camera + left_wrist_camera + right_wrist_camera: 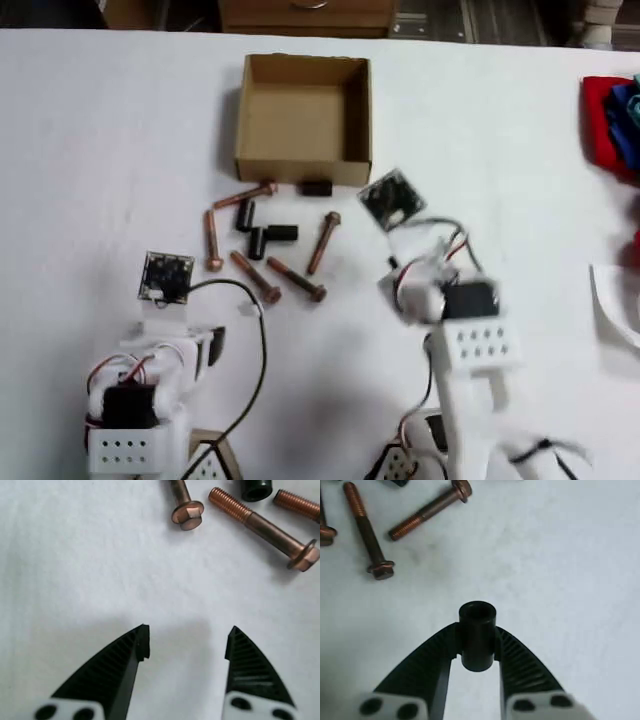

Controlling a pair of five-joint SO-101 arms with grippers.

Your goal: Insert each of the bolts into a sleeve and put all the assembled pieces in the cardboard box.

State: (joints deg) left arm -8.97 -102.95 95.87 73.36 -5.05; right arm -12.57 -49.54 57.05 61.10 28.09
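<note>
I see the cardboard box standing open near the far edge of the table. Five copper bolts and black sleeves lie scattered just in front of it. One arm sits at the near left corner, and a second arm by the near edge.

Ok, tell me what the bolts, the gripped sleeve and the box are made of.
Copper-coloured hex-flange bolts: metal, probably plated steel, judging by the reddish sheen. Short black cylindrical sleeve: matte; plastic or blackened metal, hard to tell. Open brown box: plain cardboard, dull with folded walls.
</note>
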